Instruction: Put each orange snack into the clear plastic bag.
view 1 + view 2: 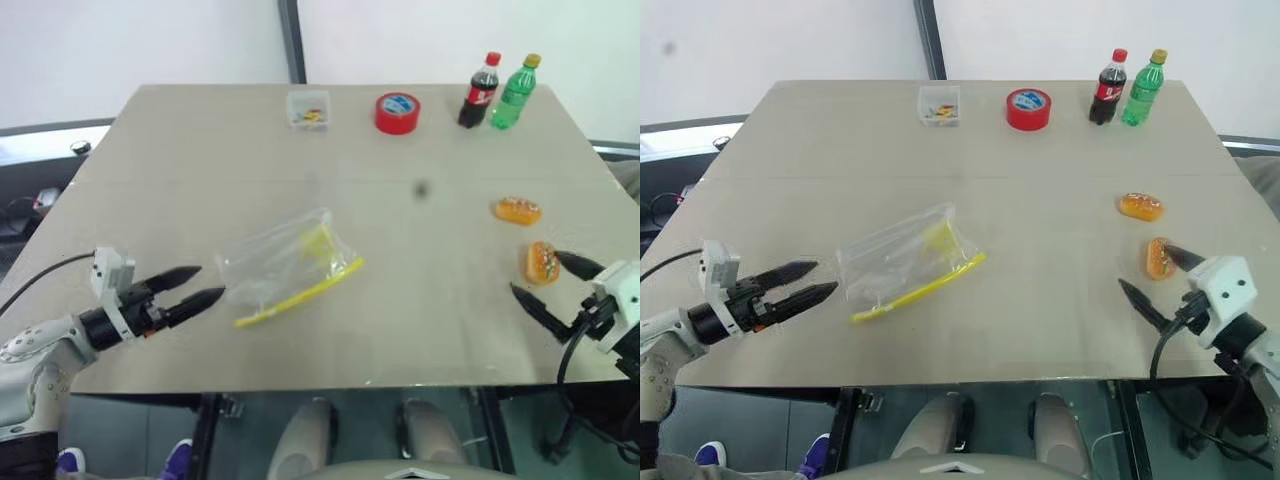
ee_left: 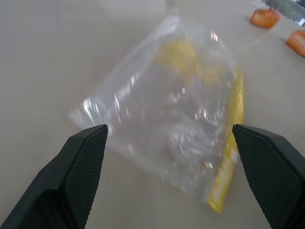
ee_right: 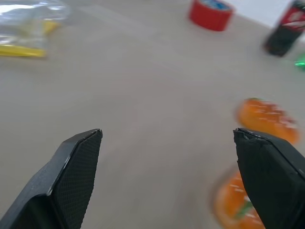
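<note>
Fingers of left gripper [image 1: 198,284] spread apart, empty, tips just beside near edge of clear plastic bag [image 1: 285,264] — we see no contact. Right gripper [image 1: 553,279] fingers [image 1: 580,265] also spread, holding nothing; upper finger lies against nearer orange snack [image 1: 541,262], touch uncertain. Second orange snack [image 1: 517,210] sits just beyond it, both near table [image 1: 200,150] right edge. Bag lies flat mid-table, yellow strip toward us, well apart from snacks. Along far edge — small clear box [image 1: 308,109], red tape roll [image 1: 397,112], cola bottle [image 1: 480,91], green bottle [image 1: 514,93].

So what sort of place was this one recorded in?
Probably a lab or test room: a bare beige table against plain white wall panels, set with staged props such as a red tape roll and two small bottles.
</note>
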`<state>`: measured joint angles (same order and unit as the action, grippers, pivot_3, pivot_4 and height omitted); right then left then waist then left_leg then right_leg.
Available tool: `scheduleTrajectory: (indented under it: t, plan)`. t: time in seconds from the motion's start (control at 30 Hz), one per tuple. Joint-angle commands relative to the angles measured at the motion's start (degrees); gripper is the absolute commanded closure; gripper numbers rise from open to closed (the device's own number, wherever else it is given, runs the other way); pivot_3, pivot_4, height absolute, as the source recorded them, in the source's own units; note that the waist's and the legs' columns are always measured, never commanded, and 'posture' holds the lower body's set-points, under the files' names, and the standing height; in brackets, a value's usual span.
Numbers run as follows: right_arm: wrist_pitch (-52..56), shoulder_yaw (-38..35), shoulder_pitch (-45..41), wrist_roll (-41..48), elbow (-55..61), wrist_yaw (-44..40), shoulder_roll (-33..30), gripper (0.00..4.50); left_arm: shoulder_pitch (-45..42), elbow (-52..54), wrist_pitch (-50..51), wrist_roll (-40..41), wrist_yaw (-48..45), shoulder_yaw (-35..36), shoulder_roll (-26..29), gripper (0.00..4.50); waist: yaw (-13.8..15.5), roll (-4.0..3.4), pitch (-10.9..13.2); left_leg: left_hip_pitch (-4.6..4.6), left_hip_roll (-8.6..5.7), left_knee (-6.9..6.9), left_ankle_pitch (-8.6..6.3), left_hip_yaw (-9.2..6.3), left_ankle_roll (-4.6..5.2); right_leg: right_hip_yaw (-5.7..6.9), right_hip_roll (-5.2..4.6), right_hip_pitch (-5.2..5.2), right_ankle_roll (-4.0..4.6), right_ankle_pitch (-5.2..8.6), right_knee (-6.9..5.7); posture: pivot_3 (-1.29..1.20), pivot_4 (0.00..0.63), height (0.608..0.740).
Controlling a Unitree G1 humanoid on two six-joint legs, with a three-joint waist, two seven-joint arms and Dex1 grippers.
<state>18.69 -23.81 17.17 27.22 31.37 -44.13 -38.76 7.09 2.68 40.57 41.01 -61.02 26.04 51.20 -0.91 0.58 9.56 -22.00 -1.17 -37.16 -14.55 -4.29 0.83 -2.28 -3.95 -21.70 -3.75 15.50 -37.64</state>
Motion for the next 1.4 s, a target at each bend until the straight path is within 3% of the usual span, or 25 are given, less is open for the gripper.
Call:
scheduleTrajectory:
  t: [0.03,0.2,0.3,0.67,0.77,0.87,1.0,1.13,1.33,1.37,1.4]
  plan:
    - [0.87,6.29,-3.55,0.27,4.83,-0.79,-1.06,0.0,0.12,-0.78,12.56,3.14,-1.12,-0.09,6.42,0.07,-0.09,0.04,0.08,0.02,0.0,0.01,0.0,0.01,0.0,-0.01,0.01,0.0,0.0,0.0,-0.01,0.0,0.15,0.74]
    - [1.86,11.57,-6.09,-2.67,6.75,0.75,-1.96,0.0,-5.8,-7.95,23.23,6.87,0.86,-0.19,6.07,0.07,0.31,-0.06,0.24,0.03,-0.04,-0.02,0.0,-0.05,0.0,0.11,0.29,-0.03,-0.01,0.02,-0.06,0.0,0.15,0.74]
    - [1.16,12.48,-6.12,-3.56,7.03,0.02,-2.75,0.0,-8.34,-8.22,27.33,6.13,4.16,-3.8,3.56,0.07,0.51,-0.03,0.25,-0.03,-0.12,-0.02,0.0,-0.11,-0.01,0.15,0.25,-0.05,-0.03,0.0,-0.01,0.0,0.15,0.74]
    - [-1.85,12.72,-2.7,-5.12,8.25,0.09,-1.84,0.0,-22.17,-15.05,37.98,8.26,11.46,-7.54,-10.09,0.07,1.57,-0.3,-0.03,0.03,-0.34,-0.11,0.01,-0.19,-0.01,0.24,0.04,0.05,-0.07,-0.01,-0.12,0.0,0.15,0.74]
    - [-2.42,12.67,-1.46,-6.1,9.07,1.2,-1.17,0.0,-26.0,-19.95,41.74,10.9,11.22,-5.65,-14.51,0.07,1.67,-0.36,-0.07,0.04,-0.42,-0.1,0.01,-0.19,-0.01,0.21,0.02,0.05,-0.1,0.01,-0.12,0.0,0.15,0.74]
    - [-2.59,12.57,-0.68,-6.55,9.79,2.2,-0.47,0.0,-27.2,-21.86,42.18,11.53,10.29,-5.42,-15.59,0.07,1.47,-0.25,-0.13,0.03,-0.46,-0.12,0.02,-0.2,-0.01,0.21,0.01,0.05,-0.11,0.01,-0.13,0.0,0.15,0.74]
    - [-2.25,13.21,0.07,-7.53,11.0,3.78,0.32,0.0,-30.72,-26.13,36.51,6.28,12.13,-10.75,-19.45,0.07,1.8,-0.37,-0.27,0.04,-0.47,-0.12,0.02,-0.22,-0.02,0.22,0.01,0.06,-0.11,0.01,-0.17,0.0,0.15,0.74]
    - [-2.13,13.72,0.13,-9.03,12.02,5.5,1.08,0.0,-34.01,-29.9,36.92,5.57,16.77,-9.45,-24.81,1.33,1.94,-0.51,-0.64,0.07,-0.55,-0.2,0.04,-0.33,-0.01,0.32,-0.08,0.14,-0.12,0.02,-0.18,0.0,0.15,0.74]
    - [-1.63,18.89,-3.9,-15.65,12.54,9.13,1.02,0.0,-35.29,-28.05,42.48,10.2,24.15,-0.93,-31.98,4.13,1.89,-0.86,-1.02,0.06,-0.58,-0.23,0.04,-0.36,-0.02,0.33,-0.08,0.14,-0.16,0.03,-0.22,0.0,0.15,0.74]
    - [-2.48,20.77,-5.43,-18.91,11.58,10.34,0.99,0.0,-35.5,-26.59,44.31,11.14,25.66,0.46,-33.05,4.49,1.93,-0.91,-1.08,0.06,-0.61,-0.24,0.05,-0.38,-0.01,0.34,-0.09,0.15,-0.17,0.04,-0.22,0.0,0.15,0.74]
    - [-3.43,22.87,-6.97,-22.33,10.53,11.59,1.05,0.0,-35.92,-25.45,46.19,12.03,27.37,2.17,-34.11,4.49,1.91,-0.9,-1.08,0.07,-0.61,-0.25,0.05,-0.41,-0.02,0.37,-0.09,0.16,-0.18,0.04,-0.23,0.0,0.15,0.74]
